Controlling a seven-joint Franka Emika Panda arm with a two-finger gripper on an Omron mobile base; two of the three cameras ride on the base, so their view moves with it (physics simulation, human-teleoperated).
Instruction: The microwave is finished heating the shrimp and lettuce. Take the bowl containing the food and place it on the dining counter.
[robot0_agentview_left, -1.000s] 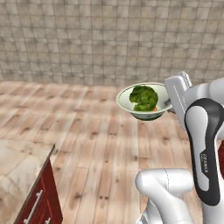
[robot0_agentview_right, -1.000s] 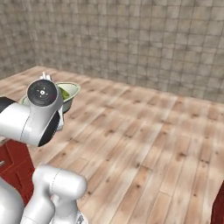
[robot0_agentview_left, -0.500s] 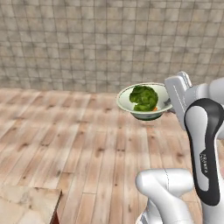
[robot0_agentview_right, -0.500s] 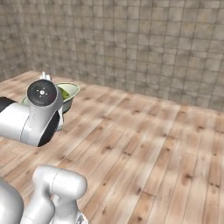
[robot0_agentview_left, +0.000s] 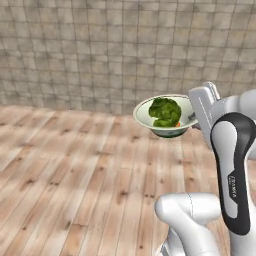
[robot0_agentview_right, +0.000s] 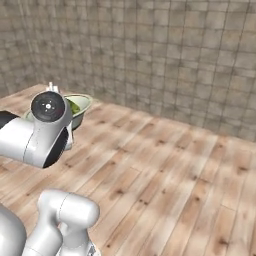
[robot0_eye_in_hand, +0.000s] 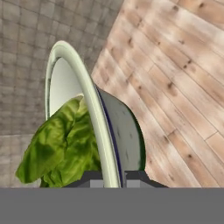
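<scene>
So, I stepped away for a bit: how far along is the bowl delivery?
Done: the shallow white bowl with its dark-green lettuce clump is out and carried above the wooden plank floor. In hand: the gripper pinches the bowl's rim. Left: reaching the dining counter and setting the bowl down there.

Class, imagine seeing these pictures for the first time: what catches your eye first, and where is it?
The bowl held in mid-air above the wooden floor, its rim pinched by the tool. Inside sits the lettuce, with a bit of orange shrimp at its edge.
</scene>
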